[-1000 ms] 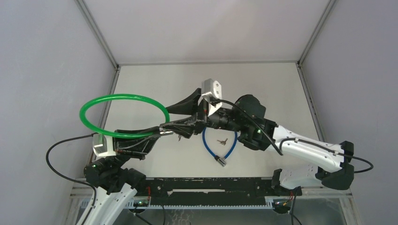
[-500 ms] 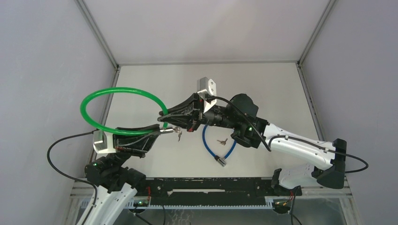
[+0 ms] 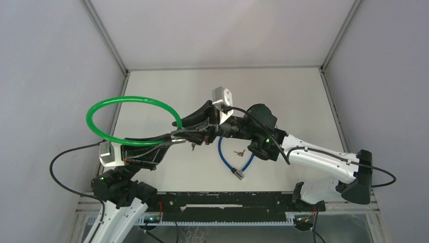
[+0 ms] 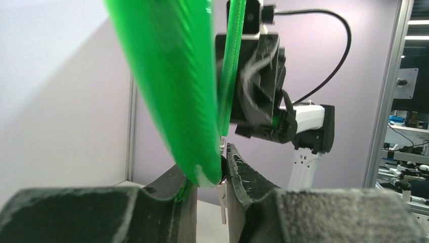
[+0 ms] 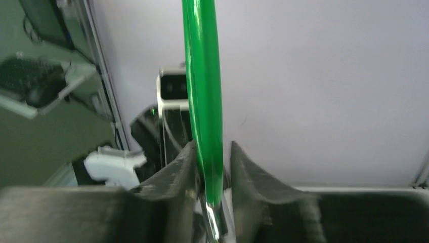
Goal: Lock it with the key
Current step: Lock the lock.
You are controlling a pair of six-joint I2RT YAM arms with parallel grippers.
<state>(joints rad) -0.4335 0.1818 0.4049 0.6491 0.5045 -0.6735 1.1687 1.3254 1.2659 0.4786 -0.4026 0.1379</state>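
Now, nearest the arms, down on the table (image 3: 283,91): a blue cable (image 3: 222,154) in a loose curve with a small bunch of keys (image 3: 240,152) inside it, lying just as before and touched by nothing. Up above that, to the left: the left gripper (image 4: 207,169), shut tight on the thick end of the green cable (image 4: 172,91), same as a second ago, with a key (image 4: 222,205) hanging down just under the grip. Right beside it: the right gripper (image 5: 212,152). A second ago wide open. Now pulled narrow, with a finger (image 5: 172,187) on each side of the green cable's loose end and the shiny metal tip (image 5: 215,223) just below. Touching on one side, with a thin strip of light on the other, so cannot tell if squeezing or only sitting around it. Farther back: the rest of the green cable, a big round loop up in the air, with both ends now close together between the two grippers. Looks like the step of pushing the metal tip into the thick end. Cannot tell from here if already clicked in. After that, probably time to turn the key and lock it.
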